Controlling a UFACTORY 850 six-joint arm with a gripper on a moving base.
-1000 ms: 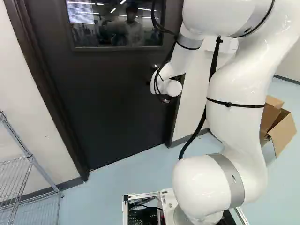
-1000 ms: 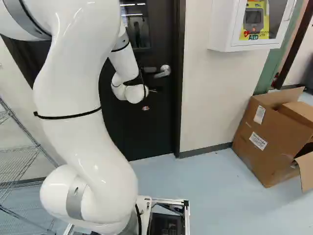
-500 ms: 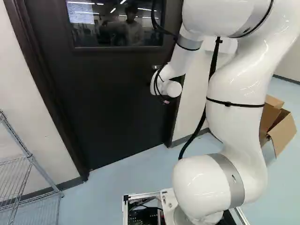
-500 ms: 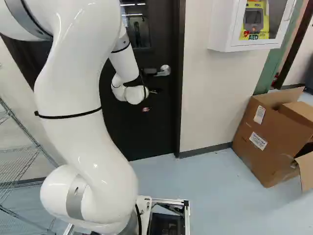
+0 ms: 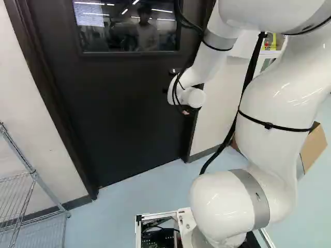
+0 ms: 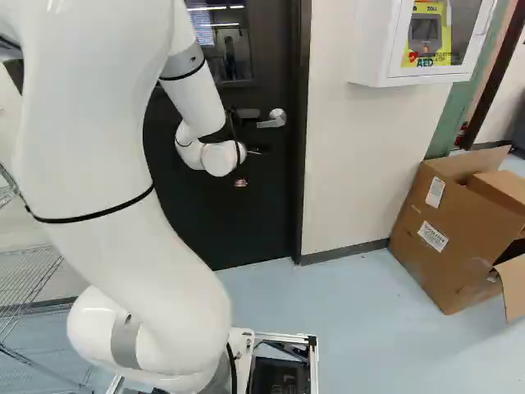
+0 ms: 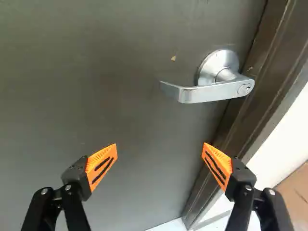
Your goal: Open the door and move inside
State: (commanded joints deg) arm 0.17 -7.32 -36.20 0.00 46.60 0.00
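The hand (image 7: 160, 146) stands wide and empty. The lever handle (image 6: 273, 119), upper middle of the right base view, is on the closed door (image 5: 124, 113). Aimed too low, its 2 fingers could pass beneath the lever and strike the door; off-centre, 1 could catch the door frame (image 7: 267, 89).

One each: door (image 5: 124, 113), handle (image 7: 211, 91), box (image 6: 443, 234), rack (image 5: 34, 173), cabinet (image 6: 373, 49); two fingers (image 7: 102, 165).

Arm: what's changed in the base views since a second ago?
The arm has drawn back toward the cameras, its upper links most, the wrist only slightly. The gripper now holds nothing. The base and shut door stayed put.
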